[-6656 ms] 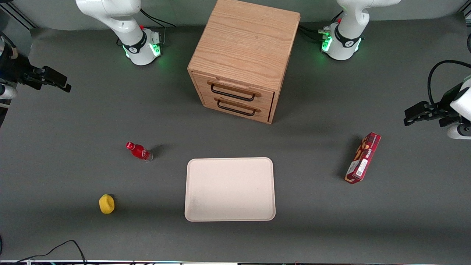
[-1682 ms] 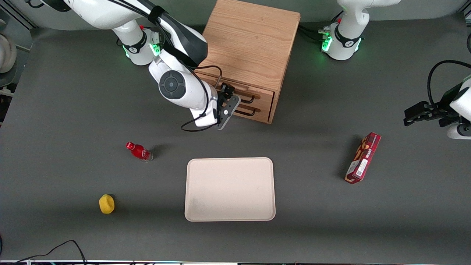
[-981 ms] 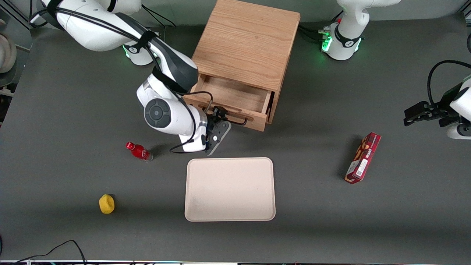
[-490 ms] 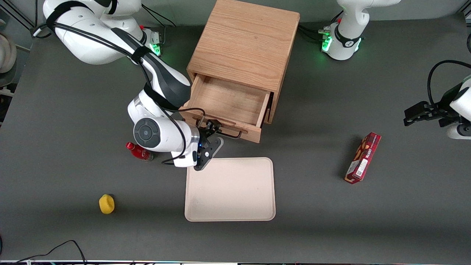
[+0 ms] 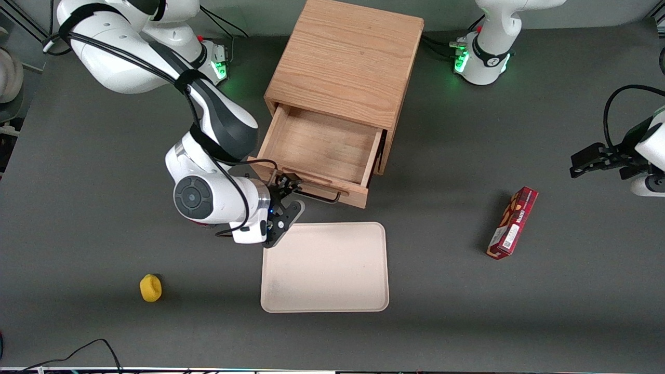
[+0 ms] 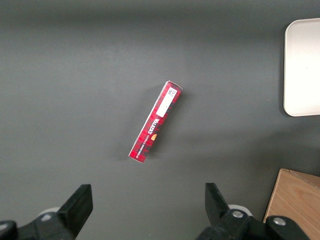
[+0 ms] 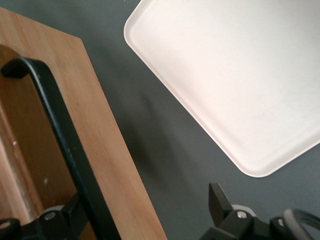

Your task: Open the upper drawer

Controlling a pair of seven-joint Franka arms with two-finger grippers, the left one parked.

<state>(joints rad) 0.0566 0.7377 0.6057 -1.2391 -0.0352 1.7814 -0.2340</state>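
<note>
The upper drawer [image 5: 322, 145] of the oak cabinet [image 5: 345, 57] stands pulled far out toward the front camera, its bare wooden floor showing. Its thin black wire handle [image 5: 323, 196] [image 7: 65, 135] runs along the drawer front [image 7: 105, 150]. My gripper [image 5: 288, 193] [image 7: 145, 210] is at the handle's end toward the working arm and is open. One finger [image 7: 62, 220] sits tucked under the handle bar against the drawer front, the other finger [image 7: 218, 202] hangs free over the grey table. The lower drawer is hidden under the upper one.
A cream tray [image 5: 324, 267] [image 7: 235, 75] lies just in front of the open drawer, close to my wrist. A yellow object [image 5: 150, 288] lies nearer the front camera. A red box [image 5: 513, 222] [image 6: 156, 122] lies toward the parked arm's end.
The upper drawer was shut at first and has slid out toward the front camera with my gripper at its handle. My arm now covers the red bottle.
</note>
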